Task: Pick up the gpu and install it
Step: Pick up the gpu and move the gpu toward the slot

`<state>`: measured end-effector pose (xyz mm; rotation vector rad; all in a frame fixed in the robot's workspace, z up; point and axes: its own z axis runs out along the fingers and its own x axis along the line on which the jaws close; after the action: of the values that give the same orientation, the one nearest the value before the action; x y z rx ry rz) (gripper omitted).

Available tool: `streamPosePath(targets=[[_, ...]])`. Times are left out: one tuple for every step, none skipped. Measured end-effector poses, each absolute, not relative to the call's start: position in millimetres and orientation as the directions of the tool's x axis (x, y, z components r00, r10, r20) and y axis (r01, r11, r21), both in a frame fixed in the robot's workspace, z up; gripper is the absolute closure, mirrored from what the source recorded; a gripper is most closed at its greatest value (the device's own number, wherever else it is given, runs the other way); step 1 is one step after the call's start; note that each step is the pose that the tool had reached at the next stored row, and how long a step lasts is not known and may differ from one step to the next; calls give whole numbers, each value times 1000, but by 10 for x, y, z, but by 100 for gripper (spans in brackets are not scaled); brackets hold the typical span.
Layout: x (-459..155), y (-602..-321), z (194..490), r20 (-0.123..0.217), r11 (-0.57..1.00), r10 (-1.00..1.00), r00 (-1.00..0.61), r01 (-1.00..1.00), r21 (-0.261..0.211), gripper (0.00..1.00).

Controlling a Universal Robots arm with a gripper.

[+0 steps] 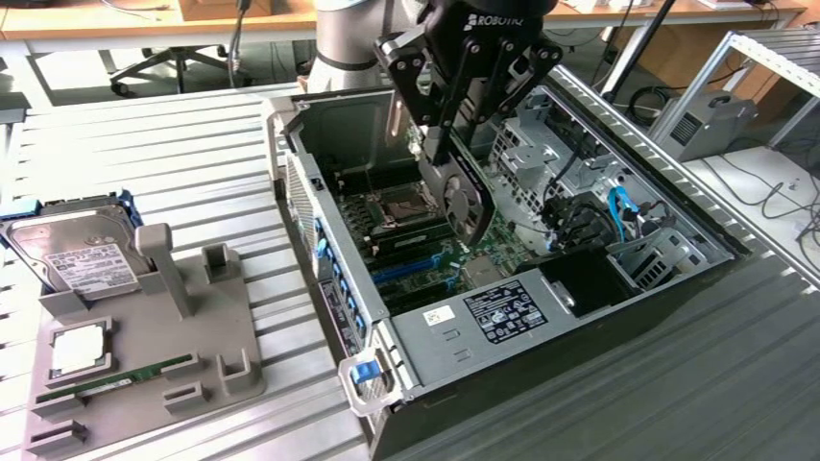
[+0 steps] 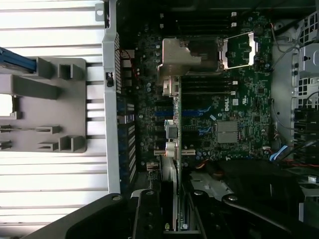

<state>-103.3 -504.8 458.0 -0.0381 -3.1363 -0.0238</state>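
The gpu (image 1: 467,200), a flat card with a black cooler, hangs on edge over the open computer case (image 1: 336,288), well above the motherboard (image 1: 407,252). My gripper (image 1: 445,144) is shut on the card's upper edge. In the wrist view the gpu (image 2: 175,154) shows edge-on as a thin strip running away from my gripper (image 2: 175,211), with its silver bracket (image 2: 169,67) at the far end. The strip lies over the motherboard's blue slots (image 2: 197,112). The card touches no slot.
On the exterior view's left, a grey holder (image 1: 192,317) carries a hard drive (image 1: 77,257), a CPU (image 1: 80,350) and a RAM stick (image 1: 118,376). Drive cages and cables (image 1: 602,216) crowd the case's far side. The CPU socket (image 2: 240,50) lies beyond the card.
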Motion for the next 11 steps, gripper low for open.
streamPosePath(targets=[[-1021, -5048, 4578, 5, 1000, 24, -1000, 24, 15, 74], [-1009, -5048, 4577, 5, 1000, 24, -1000, 24, 15, 74], [-998, -5048, 4575, 5, 1000, 24, -1000, 24, 15, 74], [-983, -5048, 4572, 5, 1000, 24, -1000, 24, 15, 74], [-972, -5048, 4571, 5, 1000, 24, -1000, 24, 15, 74], [-956, -5047, 4569, 5, 1000, 24, -1000, 24, 15, 74], [-944, -5048, 4567, 5, 1000, 24, -1000, 24, 15, 74], [-932, -5048, 4566, 5, 1000, 24, -1000, 24, 15, 74], [-922, -5048, 4565, 5, 1000, 24, -1000, 24, 15, 74], [-908, -5047, 4564, 5, 1000, 24, -1000, 24, 15, 74], [-896, -5048, 4562, 5, 1000, 24, -1000, 24, 15, 74]])
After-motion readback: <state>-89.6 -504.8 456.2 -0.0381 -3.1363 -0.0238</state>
